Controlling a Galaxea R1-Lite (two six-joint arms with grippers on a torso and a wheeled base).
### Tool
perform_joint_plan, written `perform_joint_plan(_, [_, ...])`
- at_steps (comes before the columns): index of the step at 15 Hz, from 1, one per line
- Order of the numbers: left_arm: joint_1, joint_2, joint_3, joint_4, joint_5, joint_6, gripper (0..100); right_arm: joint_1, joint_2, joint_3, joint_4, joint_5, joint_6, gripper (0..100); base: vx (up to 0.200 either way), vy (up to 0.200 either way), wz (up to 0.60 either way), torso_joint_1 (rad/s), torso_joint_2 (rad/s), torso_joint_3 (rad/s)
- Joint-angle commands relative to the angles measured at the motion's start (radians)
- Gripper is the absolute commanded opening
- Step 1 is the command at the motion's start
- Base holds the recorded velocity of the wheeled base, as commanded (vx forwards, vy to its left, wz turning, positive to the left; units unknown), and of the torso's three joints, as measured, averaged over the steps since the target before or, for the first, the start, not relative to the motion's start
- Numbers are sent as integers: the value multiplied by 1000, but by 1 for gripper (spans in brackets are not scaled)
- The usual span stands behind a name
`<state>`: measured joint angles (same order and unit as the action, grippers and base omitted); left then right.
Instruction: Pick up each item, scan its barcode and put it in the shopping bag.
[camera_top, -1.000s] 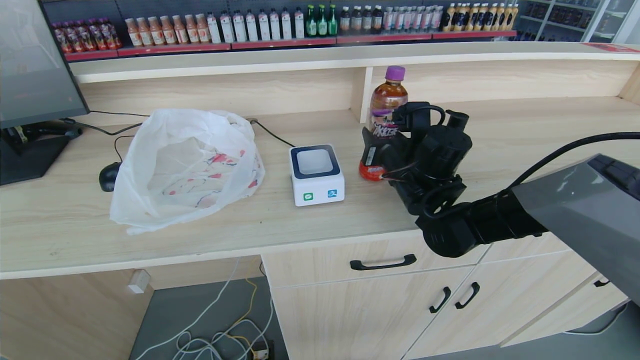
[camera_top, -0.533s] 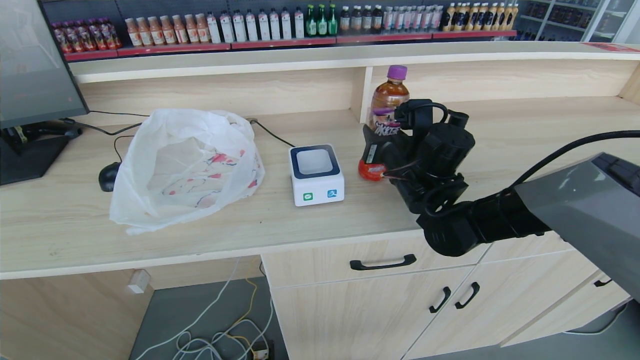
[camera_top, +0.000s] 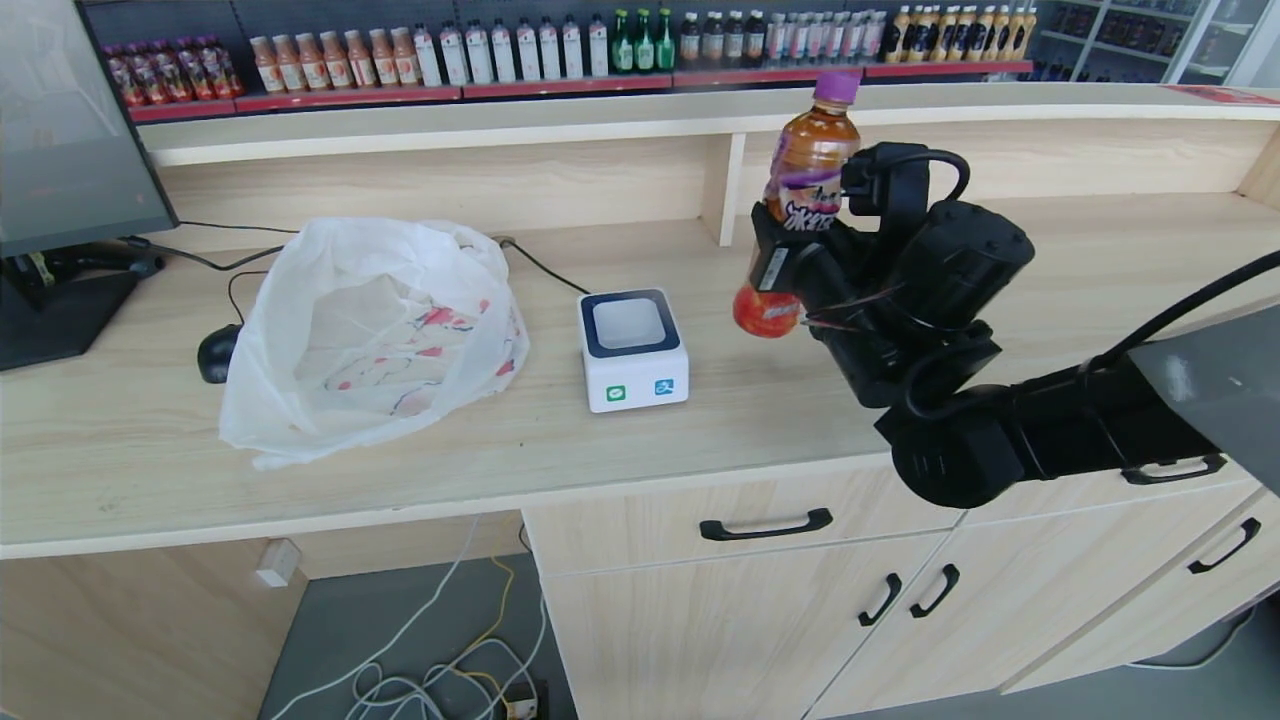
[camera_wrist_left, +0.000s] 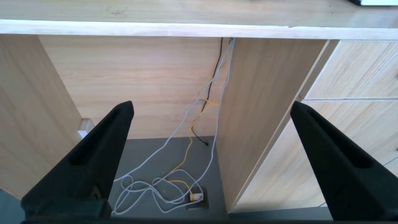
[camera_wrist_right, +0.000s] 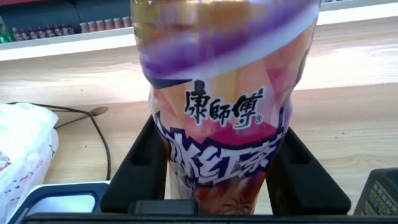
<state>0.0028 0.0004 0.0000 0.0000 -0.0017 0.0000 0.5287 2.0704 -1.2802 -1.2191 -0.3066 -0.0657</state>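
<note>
Bottle (camera_top: 800, 190): went up off the counter (camera_top: 700, 430); its base, which had stood on the wood a second ago, hung clear above it, held between the right gripper's (camera_top: 795, 265) fingers as before.
Bottle tilt: stayed at about the same slight lean, with the cap tipped toward the gripper's wrist side.
Right gripper: climbed with its load and drew slightly away from the scanner (camera_top: 632, 348), toward the robot's right.

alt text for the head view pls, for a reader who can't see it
The right hand holds a purple-capped tea bottle roughly upright above the wooden counter, to the right of a small white barcode scanner. An open white shopping bag lies on the counter to the scanner's left.
</note>
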Motion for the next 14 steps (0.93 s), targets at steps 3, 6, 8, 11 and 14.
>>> perform_joint_plan(3, [0,0,0,0,0,0,100,27,-82,61,-17,0,0,0,0,0,0,0,0,0])
perform_joint_plan(6, [0,0,0,0,0,0,100,45,-144,133,-31,0,0,0,0,0,0,0,0,0])
perform_joint_plan(8, [0,0,0,0,0,0,100,47,-182,176,-37,4,-2,0,0,0,0,0,0,0])
perform_joint_plan(11, [0,0,0,0,0,0,100,71,-243,266,-48,4,-2,0,0,0,0,0,0,0])
perform_joint_plan(14, [0,0,0,0,0,0,100,102,-332,407,-54,4,-2,0,0,0,0,0,0,0])
